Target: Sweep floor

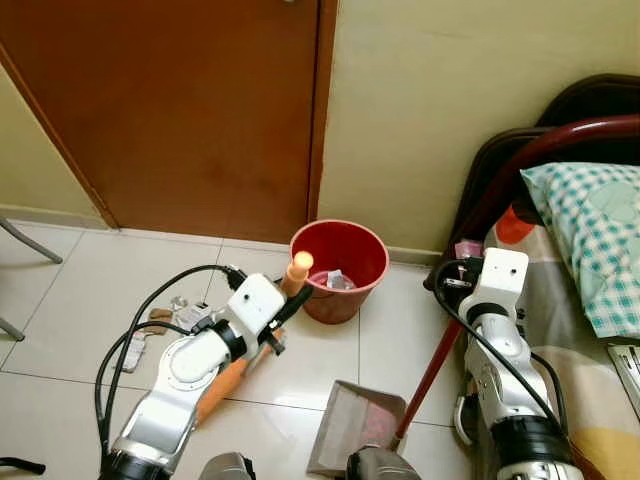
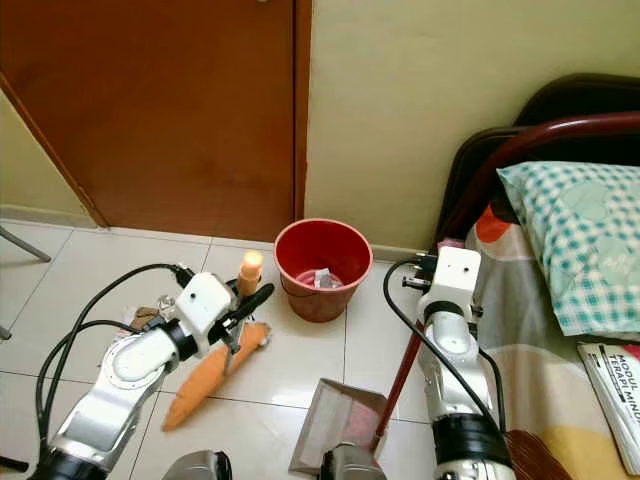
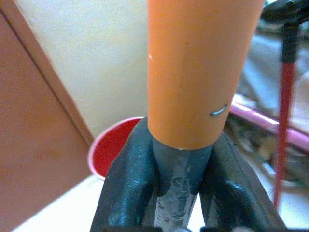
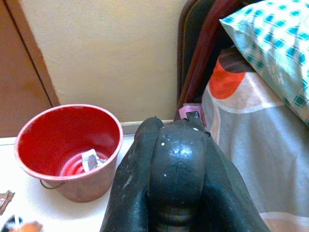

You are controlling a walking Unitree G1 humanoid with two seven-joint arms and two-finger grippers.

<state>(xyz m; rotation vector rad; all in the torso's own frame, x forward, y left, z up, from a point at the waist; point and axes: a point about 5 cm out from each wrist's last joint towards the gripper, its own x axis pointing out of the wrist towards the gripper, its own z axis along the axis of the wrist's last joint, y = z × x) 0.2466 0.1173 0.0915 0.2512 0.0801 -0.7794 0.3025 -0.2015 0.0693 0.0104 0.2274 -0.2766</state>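
My left gripper (image 1: 288,303) is shut on the orange broom handle (image 1: 299,264). In the left wrist view the handle (image 3: 198,72) stands squeezed between the black fingers (image 3: 126,179). The broom's orange bristles (image 2: 205,375) lie on the tiles under that arm. My right gripper (image 1: 447,278) is shut on the black top of the dustpan handle (image 4: 177,159), and the red pole (image 1: 425,375) slants down from it. The grey dustpan (image 1: 352,427) rests on the floor between my arms. Scraps of litter (image 1: 150,325) lie on the tiles at the left.
A red bucket (image 1: 340,265) with paper scraps inside stands against the wall beside the brown door (image 1: 180,110). A bed with a dark red frame (image 1: 560,140) and a checked pillow (image 1: 590,230) lies on the right. A thin grey leg (image 1: 30,240) shows at the far left.
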